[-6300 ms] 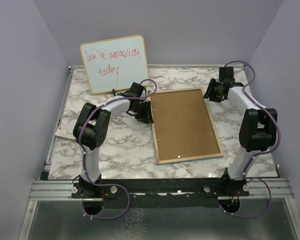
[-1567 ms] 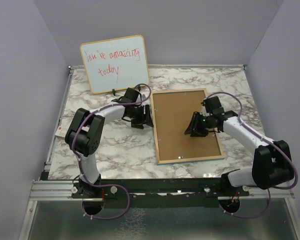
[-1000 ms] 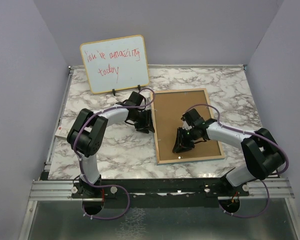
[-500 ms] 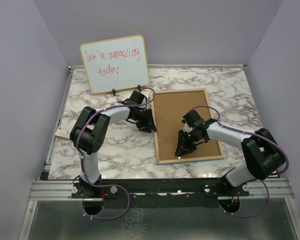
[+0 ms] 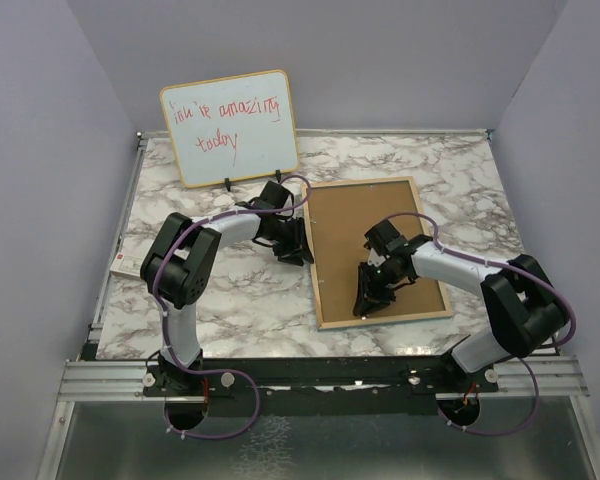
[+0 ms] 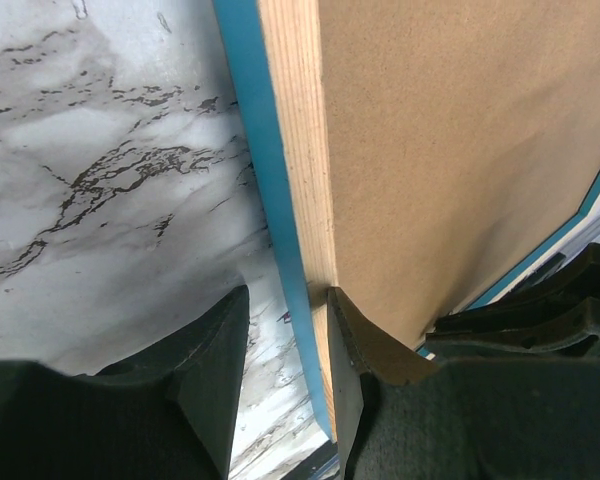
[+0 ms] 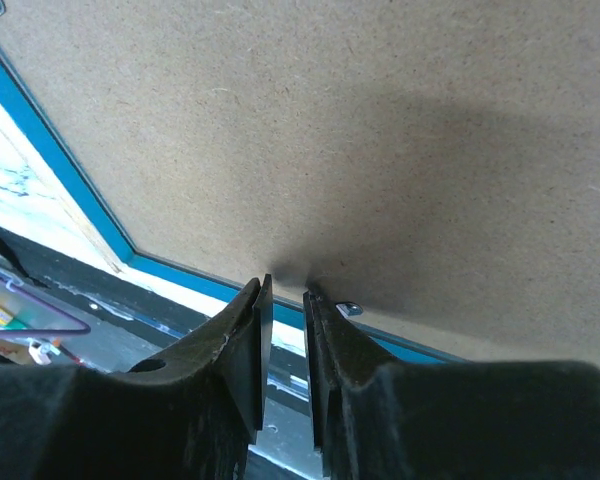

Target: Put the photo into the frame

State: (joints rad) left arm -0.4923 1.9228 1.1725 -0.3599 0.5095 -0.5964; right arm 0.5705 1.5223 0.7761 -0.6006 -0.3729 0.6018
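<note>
Pane of the frame (image 5: 420, 315) hidden beneath backing board (image 5: 355, 225), centre right; print on white card (image 5: 123, 264), far left, illegible.

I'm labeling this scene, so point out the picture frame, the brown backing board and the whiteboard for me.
picture frame (image 6: 298, 150): left wrist view, on its light wood rim.
backing board (image 5: 355, 225): top external view, on its bare brown surface.
whiteboard (image 5: 230, 128): top external view, on its white face by the red writing.
</note>
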